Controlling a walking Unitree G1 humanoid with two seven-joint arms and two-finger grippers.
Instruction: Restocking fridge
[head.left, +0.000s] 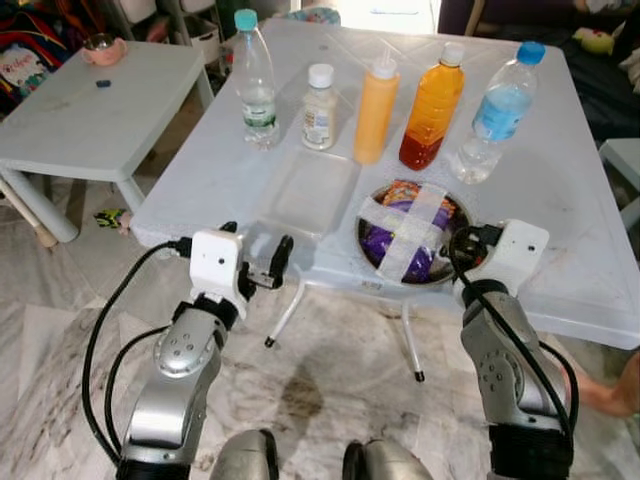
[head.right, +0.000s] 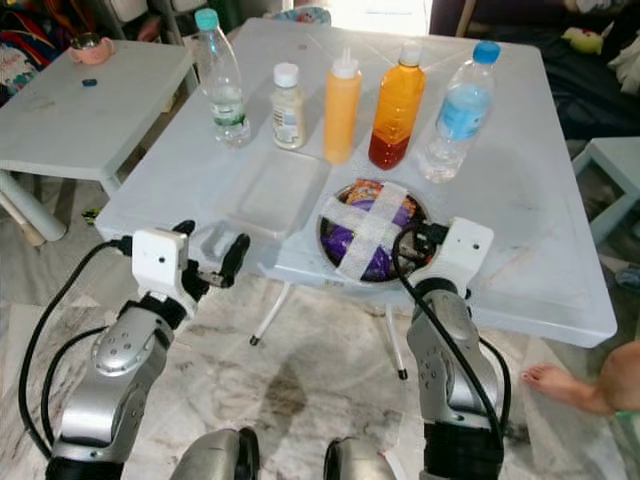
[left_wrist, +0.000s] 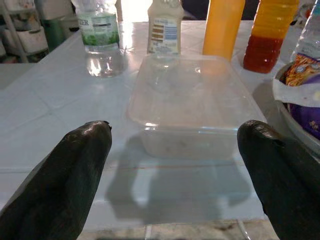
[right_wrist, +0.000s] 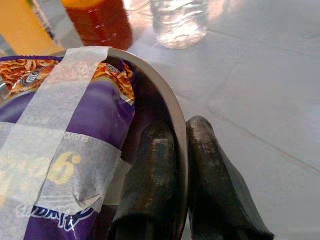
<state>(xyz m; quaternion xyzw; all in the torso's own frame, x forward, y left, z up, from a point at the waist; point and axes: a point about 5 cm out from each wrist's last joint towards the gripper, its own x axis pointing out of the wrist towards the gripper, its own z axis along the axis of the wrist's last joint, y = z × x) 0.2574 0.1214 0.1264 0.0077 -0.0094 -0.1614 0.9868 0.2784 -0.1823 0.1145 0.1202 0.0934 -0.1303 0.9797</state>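
White plastic worktop (head.left: 560, 180) carries bottles beyond both arms, where the right end effector (right_wrist: 181, 150) pinches the rim of a round steel bowl (right_wrist: 172, 112) of taped purple packets and the spread left end effector (left_wrist: 175, 145) faces a clear rectangular plastic container (left_wrist: 192, 102) just ahead.

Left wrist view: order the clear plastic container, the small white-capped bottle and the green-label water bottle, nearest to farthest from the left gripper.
1. Clear rectangular plastic container, just ahead of the open left gripper.
2. Green-label water bottle and small white-capped bottle, both behind it; too close to call.
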